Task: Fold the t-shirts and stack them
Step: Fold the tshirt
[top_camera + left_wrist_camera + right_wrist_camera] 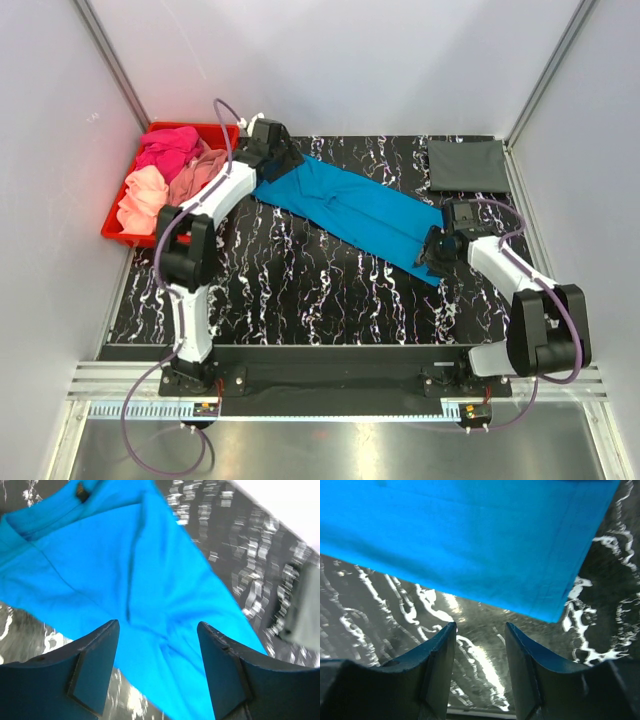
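We see the blue t-shirt (pixel 350 210) spread on the surface (pixel 300 290), the left end effector (pixel 157 626) and the right end effector (pixel 480 627) open and empty at its ends, so a shallow grasp may slip.

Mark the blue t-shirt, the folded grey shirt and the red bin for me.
blue t-shirt (pixel 350 205): top external view, middle of the spread cloth.
grey shirt (pixel 467 165): top external view, centre of the folded rectangle.
red bin (pixel 125 238): top external view, its near wall, by the left corner.
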You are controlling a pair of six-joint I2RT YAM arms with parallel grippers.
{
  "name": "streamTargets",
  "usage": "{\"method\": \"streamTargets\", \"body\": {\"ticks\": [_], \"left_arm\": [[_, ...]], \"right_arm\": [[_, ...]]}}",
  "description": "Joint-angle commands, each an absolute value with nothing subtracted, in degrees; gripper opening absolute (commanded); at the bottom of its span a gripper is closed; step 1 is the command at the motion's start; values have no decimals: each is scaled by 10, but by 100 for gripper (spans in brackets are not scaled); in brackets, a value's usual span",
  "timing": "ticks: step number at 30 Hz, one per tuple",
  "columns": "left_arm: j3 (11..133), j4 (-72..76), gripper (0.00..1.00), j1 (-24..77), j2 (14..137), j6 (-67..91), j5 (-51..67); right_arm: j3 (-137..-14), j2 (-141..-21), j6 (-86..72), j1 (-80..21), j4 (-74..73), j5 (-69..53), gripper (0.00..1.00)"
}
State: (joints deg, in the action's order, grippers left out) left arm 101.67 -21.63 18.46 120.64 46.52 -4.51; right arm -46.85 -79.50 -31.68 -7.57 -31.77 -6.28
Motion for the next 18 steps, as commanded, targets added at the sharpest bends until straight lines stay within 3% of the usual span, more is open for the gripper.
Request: {"method": "streamTargets", "body": {"ticks": [1,7,10,13,18], "left_arm": [[986,-179,70,194,1109,404,-47],[924,-227,71,194,1073,370,-12],[877,-200,66,192,1085,402,-12],[907,-220,59,192,1136,420,-14],[961,-214,57,192,1212,434,-11]], "right_arm": [[-494,-809,-276,-89,-317,-16,52],[-542,-852,-263,-91,-360,-2,50],[-549,-847,-285,-91,-324,31,47],[-580,-879,-295,-91,-309,27,43],[-602,-946,-318,-91,-308,43,42]]}}
